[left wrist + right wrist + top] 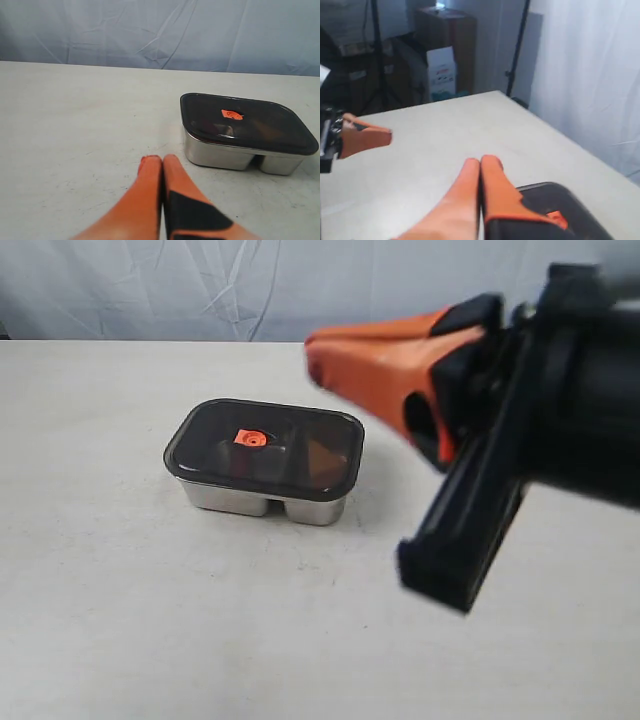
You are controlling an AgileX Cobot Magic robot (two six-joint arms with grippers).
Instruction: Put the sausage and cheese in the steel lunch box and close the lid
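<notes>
Off-white table (110,600), matte top, faint grey scuffs and a few small dark specks. One item lies directly on it: the steel lunch box (232,498), sitting flat, with both rounded compartment bottoms on the surface. A soft shadow lies just beside the box's base. The tabletop extends on every side of the box, and its far edge runs straight behind the box.

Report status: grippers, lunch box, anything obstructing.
Left gripper shut, empty. Right gripper shut, empty. Lid seated on steel lunch box. Nothing seen in the way.
</notes>
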